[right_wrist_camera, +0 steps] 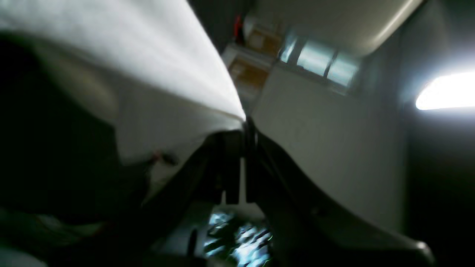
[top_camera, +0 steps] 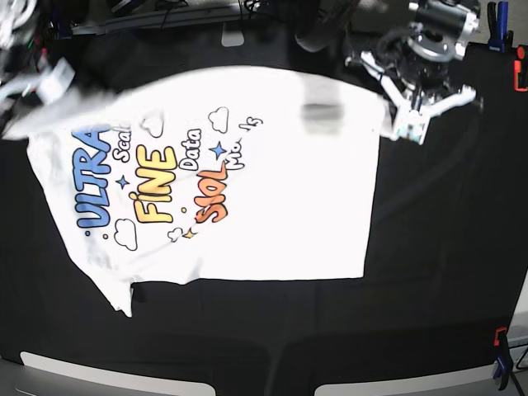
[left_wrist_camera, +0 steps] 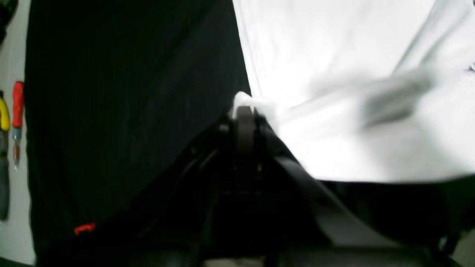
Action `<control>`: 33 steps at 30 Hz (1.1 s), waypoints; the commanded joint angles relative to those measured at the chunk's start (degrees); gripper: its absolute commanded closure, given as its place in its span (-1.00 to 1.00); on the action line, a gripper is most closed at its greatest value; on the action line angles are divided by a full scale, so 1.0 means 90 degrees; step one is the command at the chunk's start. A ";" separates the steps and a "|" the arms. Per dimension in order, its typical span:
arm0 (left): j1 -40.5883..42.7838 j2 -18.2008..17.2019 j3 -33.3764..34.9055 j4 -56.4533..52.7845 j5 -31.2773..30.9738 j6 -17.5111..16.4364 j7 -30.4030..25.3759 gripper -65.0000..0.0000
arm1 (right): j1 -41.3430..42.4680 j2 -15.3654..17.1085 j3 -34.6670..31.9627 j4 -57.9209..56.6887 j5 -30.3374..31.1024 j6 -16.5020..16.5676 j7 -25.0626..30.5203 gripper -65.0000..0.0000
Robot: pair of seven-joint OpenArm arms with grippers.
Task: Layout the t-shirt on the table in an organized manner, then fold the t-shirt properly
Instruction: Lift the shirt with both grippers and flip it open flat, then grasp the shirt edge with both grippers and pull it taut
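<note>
While jaws pinch tight, left gripper (left_wrist_camera: pixel 245 111) grips t-shirt (top_camera: pixel 272 190) edge, right gripper (right_wrist_camera: pixel 245 124) clamps another edge

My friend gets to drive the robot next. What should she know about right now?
Left gripper: shut on a bunched bit of the t-shirt's edge.
Right gripper: shut on another corner of the t-shirt, holding it up; it is blurred in the base view.
T-shirt: front part on the table, cartoon lettering facing up, back edge lifted by both grippers, one sleeve near the front edge.
Done: the shirt is nearly laid out.
Left: probably pull it smooth, let go, then do all the folds. No fold shows yet.
</note>
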 commanded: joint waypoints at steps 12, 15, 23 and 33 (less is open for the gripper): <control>-0.0151 -0.0022 -0.0007 0.0124 -0.0838 0.0070 -0.0828 1.00 | 0.1710 -0.0347 0.0500 -0.0036 0.2013 0.0413 0.0979 1.00; -0.0155 -0.0022 -0.0007 0.0109 -0.0826 0.0070 -0.1120 1.00 | 0.2246 -0.0733 0.0500 -0.0228 0.2560 0.0792 0.1209 1.00; -0.0848 -0.0022 -0.0007 -0.1452 -0.0828 0.0070 -0.1231 1.00 | 0.3619 -0.1525 0.0500 -0.0792 0.2868 0.1008 0.1331 1.00; -0.1889 -0.0024 -0.0007 -0.2123 -0.0823 0.0070 -0.1175 1.00 | 0.5098 -0.1625 0.0500 -0.2475 0.4129 0.1644 0.1693 1.00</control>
